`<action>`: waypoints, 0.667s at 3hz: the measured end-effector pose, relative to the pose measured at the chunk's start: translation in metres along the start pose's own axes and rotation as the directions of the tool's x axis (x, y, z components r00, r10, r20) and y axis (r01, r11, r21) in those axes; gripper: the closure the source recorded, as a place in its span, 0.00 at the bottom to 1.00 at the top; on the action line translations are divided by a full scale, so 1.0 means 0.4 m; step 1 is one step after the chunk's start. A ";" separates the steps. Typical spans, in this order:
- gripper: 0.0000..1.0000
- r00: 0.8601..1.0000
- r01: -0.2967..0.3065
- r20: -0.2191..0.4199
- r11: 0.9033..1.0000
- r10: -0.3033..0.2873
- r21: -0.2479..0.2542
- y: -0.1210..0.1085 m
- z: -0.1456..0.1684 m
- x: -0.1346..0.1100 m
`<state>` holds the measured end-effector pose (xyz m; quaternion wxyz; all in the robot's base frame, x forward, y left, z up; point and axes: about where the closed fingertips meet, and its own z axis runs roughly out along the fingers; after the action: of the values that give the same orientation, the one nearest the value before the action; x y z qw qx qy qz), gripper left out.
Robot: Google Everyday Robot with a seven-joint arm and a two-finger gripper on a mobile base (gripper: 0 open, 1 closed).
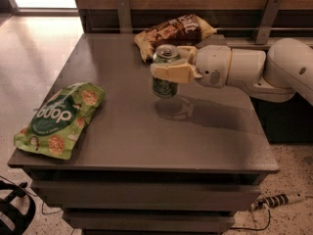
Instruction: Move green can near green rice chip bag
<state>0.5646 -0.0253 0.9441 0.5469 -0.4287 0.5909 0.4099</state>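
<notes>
The green can [165, 86] is dark green with a silver top and pull tab. My gripper [168, 68] is shut on the can's upper half and holds it upright a little above the grey table [195, 131], near its middle. The arm reaches in from the right. The green rice chip bag [59, 119] lies flat at the table's front left corner, well to the left of the can, with a wide gap between them.
A brown-and-yellow snack bag [173, 31] lies at the back of the table, just behind the can. A wooden wall with metal brackets [123, 11] stands behind the table. A power strip [279, 199] and cables lie on the floor at lower right.
</notes>
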 end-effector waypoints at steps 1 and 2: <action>1.00 1.000 0.006 -0.022 0.995 -0.008 -0.098 0.049 0.045 0.009; 1.00 1.000 0.006 -0.024 0.994 -0.009 -0.112 0.057 0.050 0.010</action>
<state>0.5484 0.0002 0.9392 0.5164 -0.4659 0.5719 0.4350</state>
